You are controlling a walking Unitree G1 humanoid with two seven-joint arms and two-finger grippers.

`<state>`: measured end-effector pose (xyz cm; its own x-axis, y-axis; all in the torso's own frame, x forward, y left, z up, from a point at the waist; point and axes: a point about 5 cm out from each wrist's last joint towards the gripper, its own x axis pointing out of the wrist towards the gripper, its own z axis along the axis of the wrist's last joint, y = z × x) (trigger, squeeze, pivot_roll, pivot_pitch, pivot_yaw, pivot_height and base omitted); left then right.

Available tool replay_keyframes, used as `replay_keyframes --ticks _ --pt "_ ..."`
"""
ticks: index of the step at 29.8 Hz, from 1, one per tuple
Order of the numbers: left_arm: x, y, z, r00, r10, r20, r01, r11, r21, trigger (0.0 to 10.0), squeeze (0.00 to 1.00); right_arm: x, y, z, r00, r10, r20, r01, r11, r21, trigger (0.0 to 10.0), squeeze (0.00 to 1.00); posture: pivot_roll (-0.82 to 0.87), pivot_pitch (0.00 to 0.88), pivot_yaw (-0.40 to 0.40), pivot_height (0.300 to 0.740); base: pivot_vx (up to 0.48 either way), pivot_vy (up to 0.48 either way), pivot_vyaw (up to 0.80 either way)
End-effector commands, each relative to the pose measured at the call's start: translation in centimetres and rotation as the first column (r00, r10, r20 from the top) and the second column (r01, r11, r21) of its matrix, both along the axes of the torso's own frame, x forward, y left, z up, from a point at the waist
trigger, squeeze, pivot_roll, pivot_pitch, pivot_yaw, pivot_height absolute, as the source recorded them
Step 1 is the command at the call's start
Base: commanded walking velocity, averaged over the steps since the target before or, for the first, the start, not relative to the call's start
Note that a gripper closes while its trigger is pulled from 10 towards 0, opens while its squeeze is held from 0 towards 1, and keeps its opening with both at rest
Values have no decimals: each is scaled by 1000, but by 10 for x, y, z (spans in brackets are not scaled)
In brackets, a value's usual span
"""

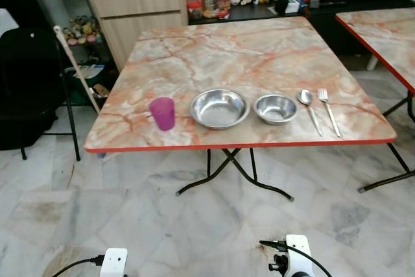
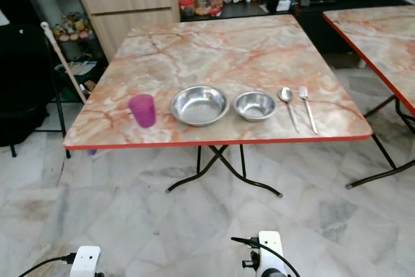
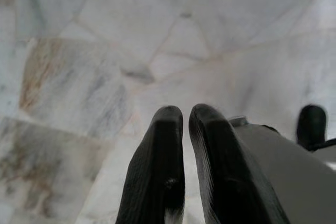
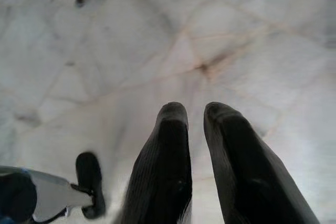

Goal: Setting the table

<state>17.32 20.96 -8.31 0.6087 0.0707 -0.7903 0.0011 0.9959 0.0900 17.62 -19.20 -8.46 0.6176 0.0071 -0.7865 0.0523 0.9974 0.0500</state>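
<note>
1. Nearest to the robot, both arms hang low over the marble floor (image 1: 130, 218). The left pincer (image 3: 186, 116) has its fingers almost together and holds nothing. The right pincer (image 4: 195, 114) shows a narrow gap between its fingers and is also empty.
2. Further on stands the desk (image 1: 246, 56) with the red edge. Along its near edge there are 5 things in 1 row: purple cup (image 1: 163, 113), large steel bowl (image 1: 219, 108), small steel bowl (image 1: 275, 108), spoon (image 1: 308, 109), fork (image 1: 329, 111).
3. The spoon and the fork lie side by side, close but apart. Their long axes run from near to far, with the handles toward the robot and the heads away.
4. Risk, as I judge it: everything sits near the desk edge, so a reach which comes in low can push a piece over onto the floor. The upright cup can also tip easily.
</note>
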Motion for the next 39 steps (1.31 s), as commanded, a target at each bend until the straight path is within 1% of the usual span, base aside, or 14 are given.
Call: replay_keyframes --ticks 1,10,16,18,19,21,24,25,26,27,32,33,36,39 --pt "-5 6 -1 1000 -10 -28 10 1000 27 10000 0 5 6 2 1000 -10 23 9 1000 16 10000 0 -40 0 66 714 0 -439 0" --pt "-5 6 -1 1000 -1 -25 1 1000 20 10000 0 3 6 1 1000 -13 20 13 1000 19 10000 0 -37 0 65 714 0 -420 0" --pt "3 7 3 1000 27 14 -27 1000 8 10000 0 4 6 2 1000 -13 21 13 1000 20 10000 0 -23 0 57 714 0 0 0" --pt "10 9 7 997 62 52 -62 998 1 10000 0 5 6 2 1000 -12 23 12 1000 20 10000 0 -20 0 54 714 0 0 0" --pt "17 10 11 992 89 91 -88 996 -17 10000 0 6 7 2 1000 -12 25 12 1000 21 10000 0 -19 0 53 714 0 0 0" --pt "30 9 19 983 100 155 -94 995 -45 10000 0 9 8 3 1000 -9 29 8 1000 23 10000 0 -6 0 49 714 0 0 0" --pt "39 9 25 975 103 198 -94 994 -55 10000 0 10 10 4 999 -4 32 4 1000 26 10000 0 -2 0 48 714 0 0 0" --pt "45 9 29 967 112 229 -100 993 -67 10000 0 11 11 4 999 -2 34 1 1000 28 10000 0 -3 0 48 714 0 0 0" --pt "48 8 31 963 116 243 -101 992 -73 10000 0 12 12 4 999 -2 35 1 1000 29 10000 0 -3 0 48 714 0 0 0" --pt "54 8 36 951 132 278 -110 990 -93 10000 0 13 12 5 999 -6 42 5 999 35 10000 0 -5 0 50 714 0 0 0" --pt "65 6 44 933 144 329 -112 987 -117 10000 0 13 13 5 999 -10 43 8 999 37 10000 0 -6 0 54 714 0 0 0" --pt "75 6 53 912 149 382 -110 986 -123 10000 0 13 13 5 999 -13 45 11 999 37 10000 0 -9 0 56 714 0 0 0" --pt "83 4 59 894 150 423 -99 985 -142 10000 0 12 13 4 999 -16 43 14 999 38 10000 0 -9 0 56 714 0 0 0" --pt "83 3 60 892 151 427 -97 985 -145 10000 0 12 13 4 999 -16 43 14 999 38 10000 0 -9 0 56 714 0 0 0"
